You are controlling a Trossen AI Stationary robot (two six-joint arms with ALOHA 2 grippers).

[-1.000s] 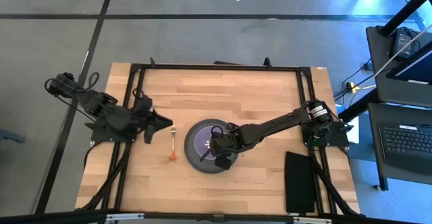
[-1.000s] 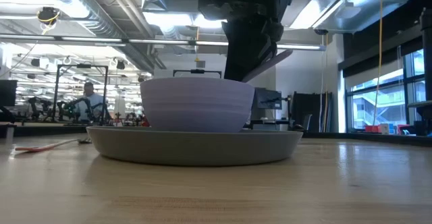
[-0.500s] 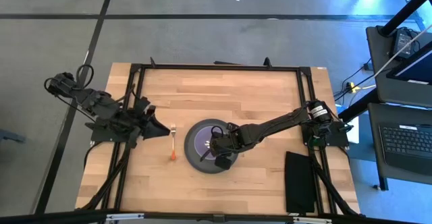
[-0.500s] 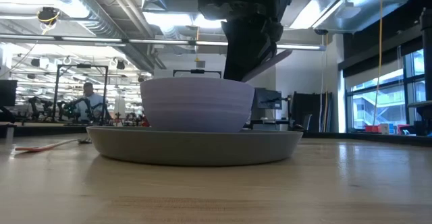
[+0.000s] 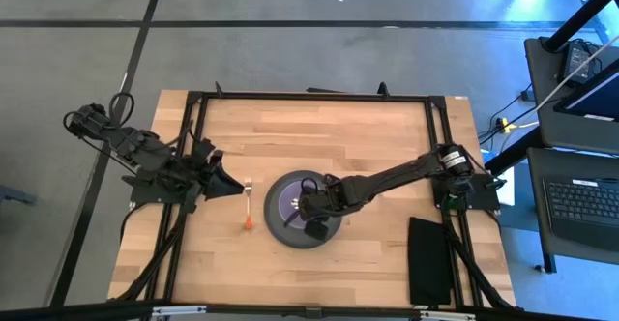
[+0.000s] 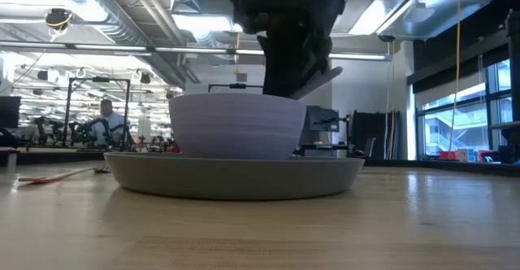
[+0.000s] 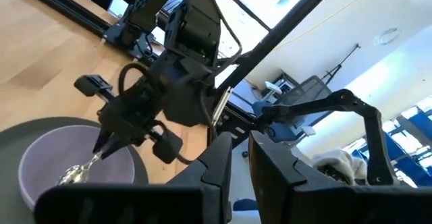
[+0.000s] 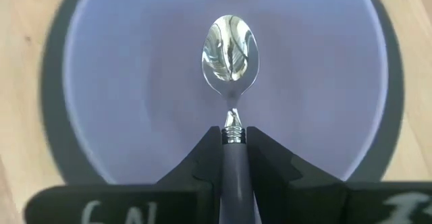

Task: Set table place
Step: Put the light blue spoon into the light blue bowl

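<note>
A dark grey round plate [image 5: 275, 230] sits near the middle of the light wooden table [image 5: 368, 137]. A lavender bowl [image 5: 282, 203] stands on it; it also shows in the low view [image 6: 236, 124]. My right gripper [image 5: 308, 207] hovers over the bowl, shut on the lilac-handled spoon [image 8: 229, 47]. The spoon's metal end hangs over the bowl's hollow [image 8: 121, 82]. The orange-handled fork [image 5: 248, 210] lies flat on the table left of the plate. My left gripper [image 5: 230, 188] waits just left of the fork with its fingers close together, holding nothing. My right gripper pinches the spoon's lilac handle [image 8: 233, 158] between its two fingers, just behind the metal neck. The fingers slant down from above and from the table's right, lying along the handle. The spoon's metal end points down into the bowl, and its handle end [image 6: 327, 75] sticks up behind.
A black rectangular pad [image 5: 430, 258] lies at the table's near right. A black metal frame [image 5: 309, 97] runs around the tabletop. Bare wood lies far of the plate and to its right. A person shows far off in the room behind [image 6: 106, 115].
My right gripper has shifted a little toward the table's left over the bowl and tipped, so the spoon's handle end now stands a little lower. My left gripper has drawn back slightly toward the table's left edge. The plate, bowl and fork have stayed put.
</note>
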